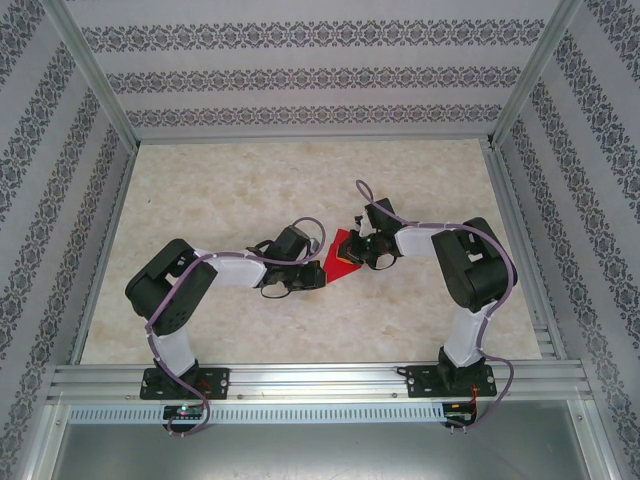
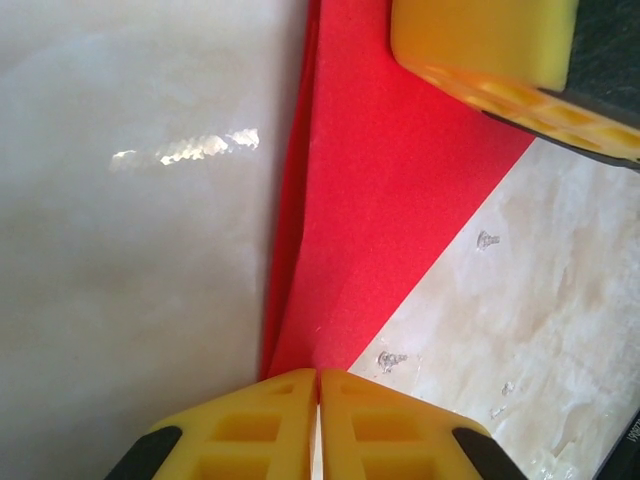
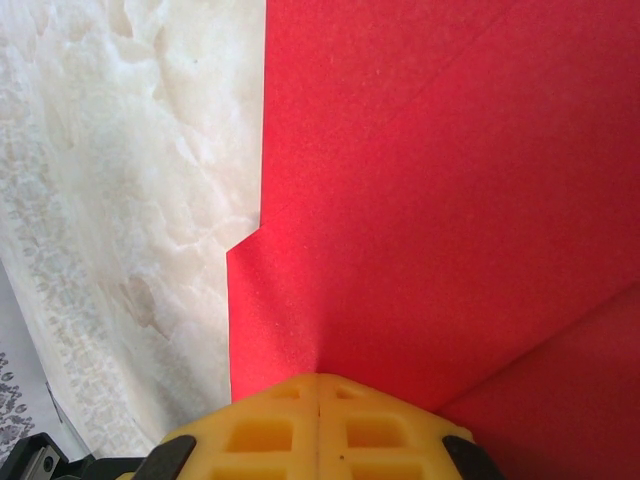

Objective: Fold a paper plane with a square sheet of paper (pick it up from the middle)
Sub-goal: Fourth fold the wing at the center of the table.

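The red sheet of paper (image 1: pixel 345 258) lies folded in layers on the marble table between my two arms. In the left wrist view it (image 2: pixel 380 180) narrows to a point that runs in between my left gripper's (image 2: pixel 320 375) yellow fingers, which are closing on it. A second layer edge shows along its left side. The right gripper's yellow finger (image 2: pixel 490 50) rests on the paper's far end. In the right wrist view the paper (image 3: pixel 430 200) shows a crease running from my right gripper (image 3: pixel 318 380), shut on its edge. From above, the left gripper (image 1: pixel 318 275) and right gripper (image 1: pixel 362 255) face each other across the paper.
The beige marble table top (image 1: pixel 300 180) is bordered by aluminium frame rails (image 1: pixel 310 380) and patterned walls (image 1: pixel 300 75). Both arm bases are bolted to the near rail. Purple cables run along the arms.
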`<state>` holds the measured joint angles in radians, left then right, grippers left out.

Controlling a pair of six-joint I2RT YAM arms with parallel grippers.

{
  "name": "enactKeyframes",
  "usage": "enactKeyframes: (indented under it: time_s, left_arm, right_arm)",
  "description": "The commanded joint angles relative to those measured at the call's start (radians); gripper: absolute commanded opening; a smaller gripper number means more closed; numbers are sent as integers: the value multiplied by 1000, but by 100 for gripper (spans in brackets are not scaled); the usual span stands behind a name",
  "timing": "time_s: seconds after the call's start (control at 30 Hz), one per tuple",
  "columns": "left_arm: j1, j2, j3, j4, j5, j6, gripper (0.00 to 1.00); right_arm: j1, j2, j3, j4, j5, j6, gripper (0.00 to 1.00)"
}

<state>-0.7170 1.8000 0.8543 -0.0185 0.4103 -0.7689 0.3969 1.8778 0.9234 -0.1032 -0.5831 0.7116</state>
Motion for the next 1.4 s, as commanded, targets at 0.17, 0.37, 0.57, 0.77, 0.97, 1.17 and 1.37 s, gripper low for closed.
enactKeyframes:
  time_s: [0.17,0.37,0.57,0.77,0.97,1.17,1.37]
  left_arm:
    - [4,-35,55,-1,47,-3,12]
    - [4,17,119,-51,-33,-10,10]
    - [4,60,116,-63,-37,-18,8]
    - [4,73,89,-99,-58,-14,7]
    - [4,43,12,-104,-43,-11,5]
    - [4,2,-83,-104,-8,-18,3]
    - [3,-63,-102,-154,35,49,1]
  right_arm:
    - [-15,70,-37,-102,137,-20,4]
    - [-16,75,-35,-102,133,-22,4]
    - [-16,81,-34,-104,128,-24,4]
    - [-18,84,-35,-103,129,-24,4]
    - [-22,84,-38,-108,129,-26,4]
    - [-24,84,-40,-108,131,-26,4]
    - [-27,81,-45,-102,128,-23,4]
